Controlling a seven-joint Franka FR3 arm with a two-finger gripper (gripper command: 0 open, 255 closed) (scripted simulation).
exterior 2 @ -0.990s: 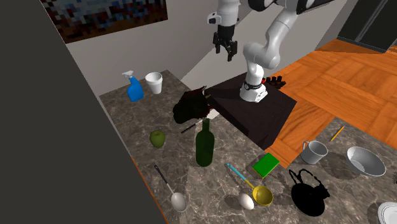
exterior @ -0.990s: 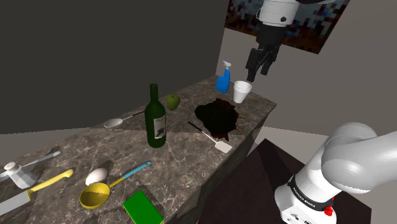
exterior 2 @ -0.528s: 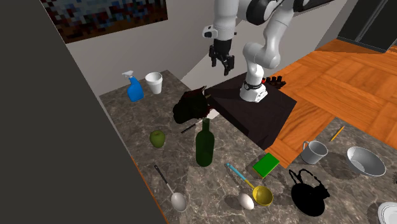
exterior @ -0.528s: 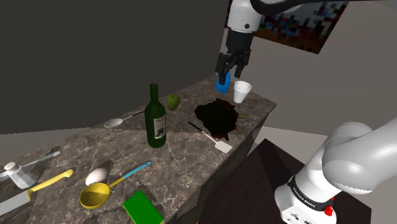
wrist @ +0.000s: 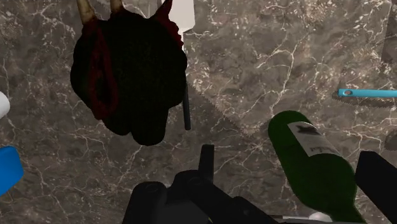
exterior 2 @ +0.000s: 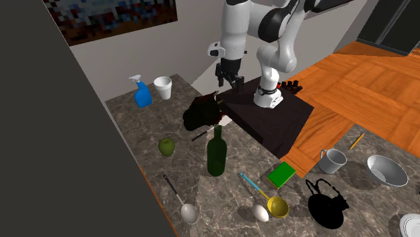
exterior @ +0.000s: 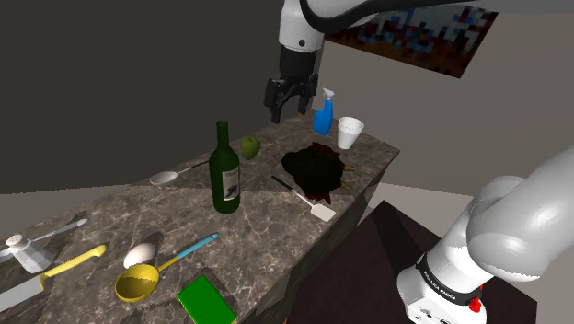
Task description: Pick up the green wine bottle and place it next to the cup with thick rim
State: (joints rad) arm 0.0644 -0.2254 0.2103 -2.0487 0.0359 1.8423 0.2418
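dark marbled worktop (exterior: 267, 235) is carrying everything, with the green wine bottle (exterior: 223, 175) standing upright near its middle, pale label facing the shoulder camera. white arm (exterior: 510, 239) is rising from the black stand (exterior 2: 272, 124) off the worktop's edge, on the shoulder view's right of the bottle, and is arching back over the worktop. black crumpled bag-like thing with dark red edges (exterior: 315, 170) is lying to the shoulder view's right of the bottle, near it but apart. black gripper (exterior: 281, 110) is hanging in the air, pointing down, higher than the bottle's top and to the shoulder view's upper right of it, not touching it. fingers (wrist: 380, 181) are standing apart and gripping nothing; in the wrist view the bottle is showing just beside one finger, below it. blue spray bottle (exterior: 322, 118) is standing well to the shoulder view's right of the bottle, farther back. white cup (exterior: 349, 133) with a thick rim is standing upright just past the spray bottle, well apart from the bottle. white spatula (exterior: 317, 208) is lying on the near side of the black thing. green flat block (exterior: 205, 300), yellow ladle (exterior: 138, 282) and white egg (exterior: 140, 254) are lying nearer the shoulder camera than the bottle. green apple (exterior: 250, 146) is sitting just behind the bottle. metal spoon (exterior: 168, 177) is lying to the shoulder view's left of the bottle.
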